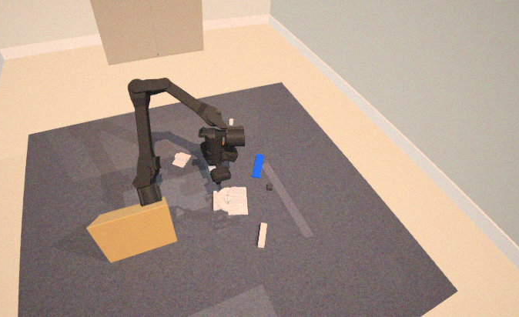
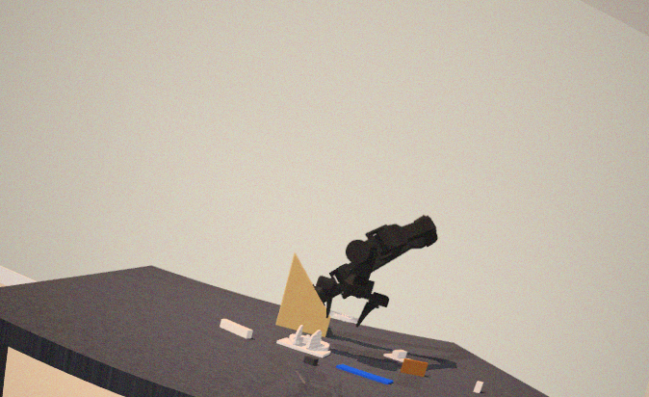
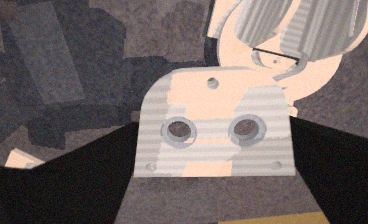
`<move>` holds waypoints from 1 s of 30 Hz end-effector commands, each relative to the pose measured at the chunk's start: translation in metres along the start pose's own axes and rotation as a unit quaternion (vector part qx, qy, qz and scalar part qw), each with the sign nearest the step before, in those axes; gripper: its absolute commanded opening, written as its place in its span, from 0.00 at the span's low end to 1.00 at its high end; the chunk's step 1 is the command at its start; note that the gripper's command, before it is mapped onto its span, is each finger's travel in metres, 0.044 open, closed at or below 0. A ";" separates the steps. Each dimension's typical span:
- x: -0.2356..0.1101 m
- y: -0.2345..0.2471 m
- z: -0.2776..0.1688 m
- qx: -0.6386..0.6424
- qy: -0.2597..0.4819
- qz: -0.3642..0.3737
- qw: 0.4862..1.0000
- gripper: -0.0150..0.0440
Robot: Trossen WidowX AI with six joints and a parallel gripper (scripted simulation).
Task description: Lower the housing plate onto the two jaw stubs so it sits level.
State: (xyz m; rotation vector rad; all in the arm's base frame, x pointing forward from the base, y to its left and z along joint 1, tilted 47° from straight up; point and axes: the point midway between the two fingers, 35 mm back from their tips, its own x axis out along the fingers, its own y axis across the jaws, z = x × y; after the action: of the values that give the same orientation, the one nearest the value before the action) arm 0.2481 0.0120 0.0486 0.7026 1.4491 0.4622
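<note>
The white housing plate [image 1: 212, 168] [image 2: 345, 316] [image 3: 211, 155], with two round holes, is held above the table. My gripper [image 2: 342, 320] [image 3: 208, 126] is shut on its two sides, and the plate spans the gap between the wide-set fingers. The white base [image 1: 241, 205] [image 2: 290, 344] lies on the table with two upright ridged jaws [image 2: 313, 340] [image 3: 318, 32] on it. In the wrist view the base shows beyond the plate's far edge, toward the upper right, and the plate overlaps part of it. The plate is not over the jaws; the jaw stubs are not clear to see.
A yellow box [image 1: 135, 234] [image 2: 299, 305] stands by the arm's base. A blue bar [image 1: 258, 165] [image 2: 364, 374], a black cube [image 1: 269, 187] [image 2: 310, 360] and a white bar [image 1: 262, 235] [image 2: 236, 329] lie around the base. A white part [image 1: 181, 159] and an orange block [image 2: 414, 367] are farther off.
</note>
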 end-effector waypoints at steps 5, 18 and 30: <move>0.001 -0.029 0.000 0.057 0.002 0.008 0.998 0.85; 0.003 -0.068 -0.006 0.140 0.003 0.029 0.990 0.85; 0.003 -0.068 -0.006 0.141 0.003 0.029 0.990 0.85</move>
State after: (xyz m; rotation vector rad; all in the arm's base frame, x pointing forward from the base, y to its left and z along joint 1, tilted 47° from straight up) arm 0.2337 -0.0334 0.0004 0.9751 1.5175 0.3068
